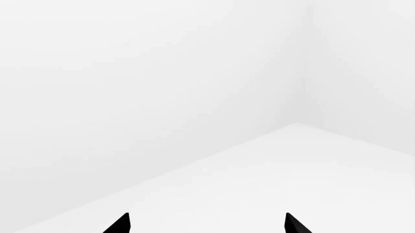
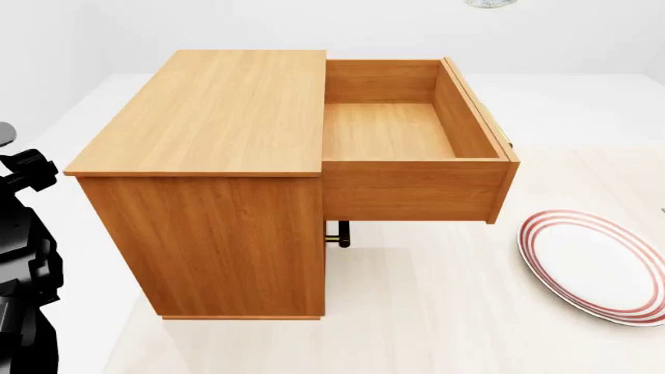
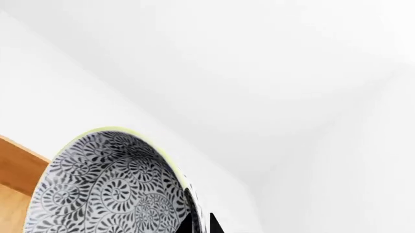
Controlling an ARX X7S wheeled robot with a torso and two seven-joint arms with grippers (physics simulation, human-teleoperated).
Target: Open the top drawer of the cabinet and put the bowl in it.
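Observation:
The orange-brown cabinet stands in the head view with its top drawer pulled out to the right, its wooden box bare inside. The bowl, grey with small dark speckles, fills the lower part of the right wrist view. My right gripper is shut on its rim, one fingertip on each side. A sliver of the bowl shows at the head view's top edge, above and beyond the drawer. My left gripper is open and holds nothing, facing white walls and floor.
A flat white plate with red rings lies on the floor right of the drawer. A brass handle of a lower drawer shows under the open one. My left arm sits at the cabinet's left. A wooden edge shows beside the bowl.

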